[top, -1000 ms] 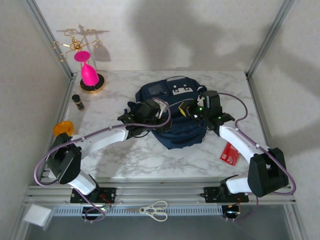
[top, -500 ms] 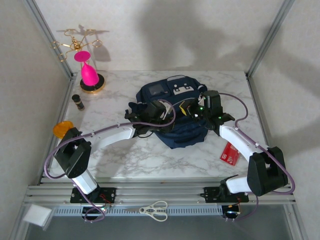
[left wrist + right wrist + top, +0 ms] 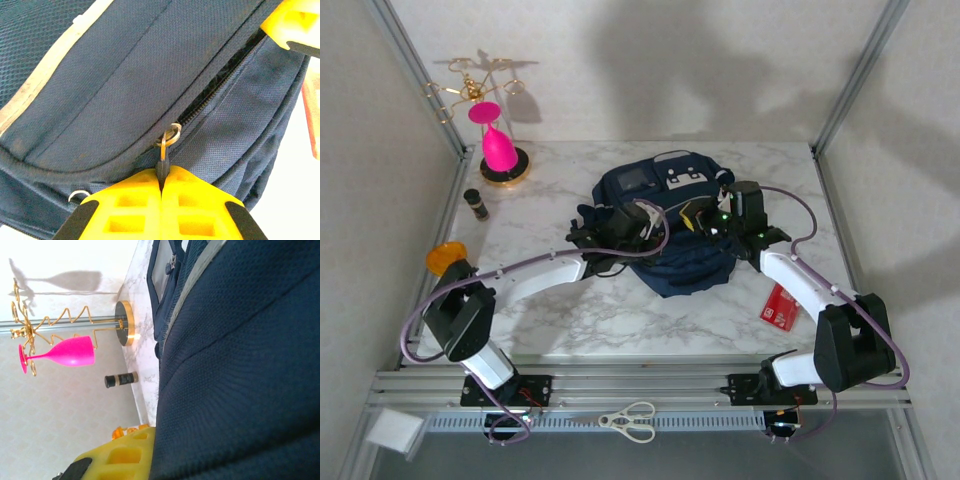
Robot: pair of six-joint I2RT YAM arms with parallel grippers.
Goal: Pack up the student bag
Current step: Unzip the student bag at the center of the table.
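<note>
The navy student bag [image 3: 665,190] lies in the middle of the marble table, its zipper partly open [image 3: 220,85]. My left gripper [image 3: 161,175] is shut on the dark zipper pull [image 3: 162,161], just below the pull's metal ring [image 3: 170,136]. From above, the left gripper [image 3: 653,228] sits on the bag's left middle. My right gripper [image 3: 695,218] is shut on a fold of the bag's fabric [image 3: 240,365]. One yellow finger [image 3: 120,455] shows beside the cloth and the other is hidden behind it.
A pink wine glass [image 3: 498,150] hangs on a gold wire stand at the back left. A small dark bottle [image 3: 476,204] and an orange object [image 3: 446,257] sit along the left edge. A red card [image 3: 781,307] lies right of the bag. Scissors [image 3: 630,420] rest on the front rail.
My left gripper has moved right along the bag and closed on the zipper pull. The right gripper has kept its hold on the fabric.
</note>
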